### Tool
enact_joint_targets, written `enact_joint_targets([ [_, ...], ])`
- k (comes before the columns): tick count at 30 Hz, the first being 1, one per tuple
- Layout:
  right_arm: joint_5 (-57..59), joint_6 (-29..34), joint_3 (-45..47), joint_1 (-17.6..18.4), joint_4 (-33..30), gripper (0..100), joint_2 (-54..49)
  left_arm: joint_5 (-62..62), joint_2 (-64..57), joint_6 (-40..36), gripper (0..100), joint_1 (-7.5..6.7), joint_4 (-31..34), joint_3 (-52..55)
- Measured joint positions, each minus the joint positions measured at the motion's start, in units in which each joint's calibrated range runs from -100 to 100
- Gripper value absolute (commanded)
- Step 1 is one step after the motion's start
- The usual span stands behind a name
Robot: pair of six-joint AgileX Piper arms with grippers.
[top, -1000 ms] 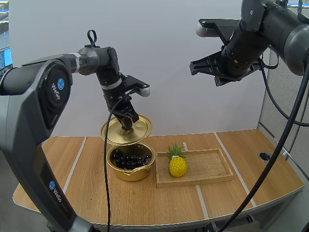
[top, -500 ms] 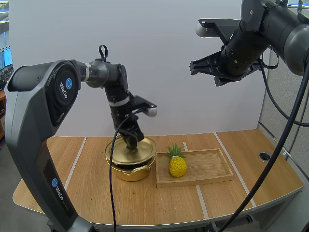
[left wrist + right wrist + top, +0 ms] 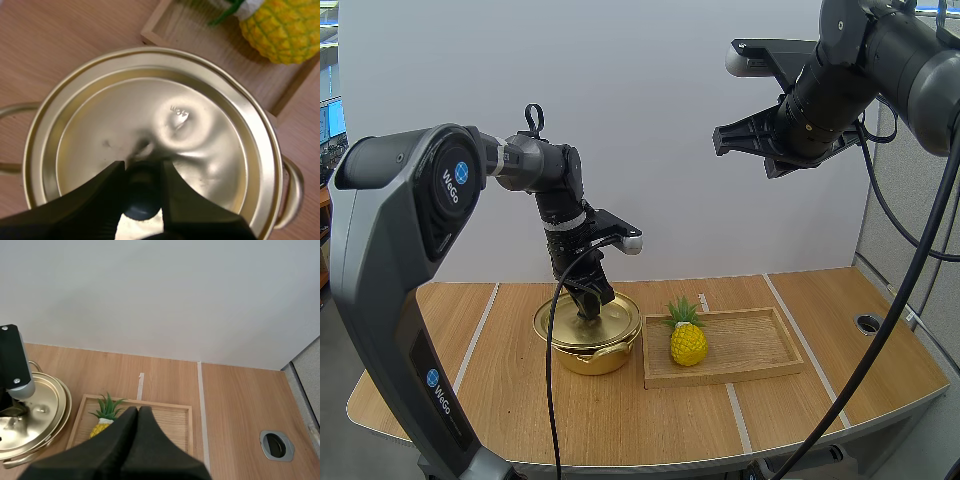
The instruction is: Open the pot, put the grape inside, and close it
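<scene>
Lid (image 3: 588, 322) was lowered onto pot (image 3: 582, 358), near table's (image 3: 620, 420) back edge, w/in last sec. Its knob (image 3: 142, 205) was still clenched by left gripper (image 3: 141, 170). Right gripper (image 3: 137, 412) was closed on nothing. Centring lid on pot, then release judged left.

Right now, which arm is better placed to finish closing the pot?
Left. The left gripper pinches the knob of the lid, which rests on the pot. The right gripper hangs shut, high above the table.

Glossy gold metal lid (image 3: 210, 150) and pot (image 3: 586, 360); matt wooden tray (image 3: 750, 340) and table (image 3: 520, 400).
</scene>
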Motion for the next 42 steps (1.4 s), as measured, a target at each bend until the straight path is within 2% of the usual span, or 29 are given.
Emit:
enact_joint_targets([
  [7,0.00,0.00,0.00,0.00,0.34,0,0.00,-3.47,0.09,0.09,0,0.00,0.00,-0.01],
  [42,0.00,0.00,0.00,0.00,1.25,0,0.00,-2.26,3.15,0.09,1,0.00,-0.34,-0.01],
])
